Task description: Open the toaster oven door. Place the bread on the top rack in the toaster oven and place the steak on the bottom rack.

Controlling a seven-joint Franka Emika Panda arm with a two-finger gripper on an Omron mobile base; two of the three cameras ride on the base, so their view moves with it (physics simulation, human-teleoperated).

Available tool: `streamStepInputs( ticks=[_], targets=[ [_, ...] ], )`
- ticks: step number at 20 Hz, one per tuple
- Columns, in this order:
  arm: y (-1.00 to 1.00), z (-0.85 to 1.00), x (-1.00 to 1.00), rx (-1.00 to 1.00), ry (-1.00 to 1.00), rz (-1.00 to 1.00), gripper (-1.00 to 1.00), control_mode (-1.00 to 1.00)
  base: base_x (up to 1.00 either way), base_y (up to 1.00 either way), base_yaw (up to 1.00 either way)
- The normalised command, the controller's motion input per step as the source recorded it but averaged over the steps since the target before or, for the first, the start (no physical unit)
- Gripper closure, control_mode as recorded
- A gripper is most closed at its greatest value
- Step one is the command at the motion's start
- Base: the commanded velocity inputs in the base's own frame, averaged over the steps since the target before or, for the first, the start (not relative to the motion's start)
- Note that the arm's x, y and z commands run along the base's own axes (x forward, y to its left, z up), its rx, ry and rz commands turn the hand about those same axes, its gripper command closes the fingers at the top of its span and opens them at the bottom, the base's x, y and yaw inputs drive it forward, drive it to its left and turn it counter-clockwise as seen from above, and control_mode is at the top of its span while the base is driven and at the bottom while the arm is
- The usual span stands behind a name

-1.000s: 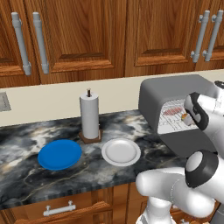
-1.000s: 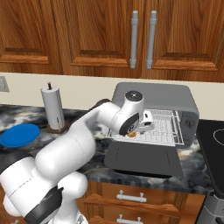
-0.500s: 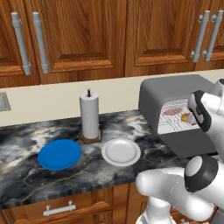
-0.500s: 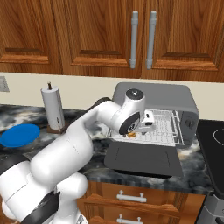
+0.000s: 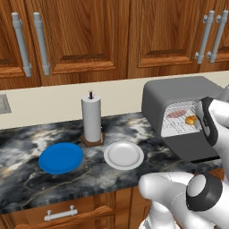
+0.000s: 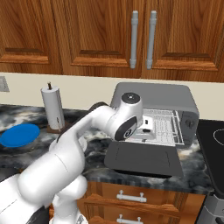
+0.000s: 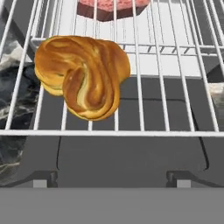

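A: Toaster oven point(image 5: 172, 96) at the right end of the tabletop point(image 5: 27, 147), toaster oven door point(image 6: 144, 158) dropped flat, open.

B: Bread?

A: Hand view: bread point(image 7: 83, 74) on a wire rack point(image 7: 175, 87), near its front edge, toward the left. Steak point(image 7: 111, 8) behind it, further in. Can't tell upper or lower rack from that view.

B: Left base view?

A: Bread point(image 5: 191, 120) and steak point(image 5: 176, 114) both visible inside the cavity, close together. Right base view hides both behind the arm.

B: Hand?

A: Hand point(image 6: 146, 124) at the oven mouth in the right base view, fingers spread wide, holding nothing. The bread lies free on the wires.

B: Rest of the tabletop?

A: Left base view: blue plate point(image 5: 61, 157), white plate point(image 5: 124, 155), paper-towel roll point(image 5: 91, 118) behind them.
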Motion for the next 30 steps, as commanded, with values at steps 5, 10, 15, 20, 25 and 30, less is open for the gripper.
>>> streamStepInputs(
  ticks=[5,10,15,20,25,30],
  targets=[
    [0.00,-0.11,-0.25,0.02,0.04,-0.16,-1.00,-1.00,0.00,0.00,0.00],
    [0.00,-0.18,-0.18,0.02,0.07,-0.19,-1.00,-1.00,0.00,0.00,0.00],
    [0.00,-0.18,-0.07,0.06,0.03,-0.14,-1.00,-1.00,0.00,0.00,0.00],
    [0.00,-0.22,0.01,0.08,0.03,-0.01,-1.00,-1.00,0.00,0.00,0.00],
    [0.00,-0.24,0.27,0.07,0.08,0.00,-1.00,-1.00,0.00,0.00,0.00],
    [-0.04,-0.22,0.30,0.05,0.08,0.00,-1.00,-1.00,0.00,0.00,0.00]
  ],
)
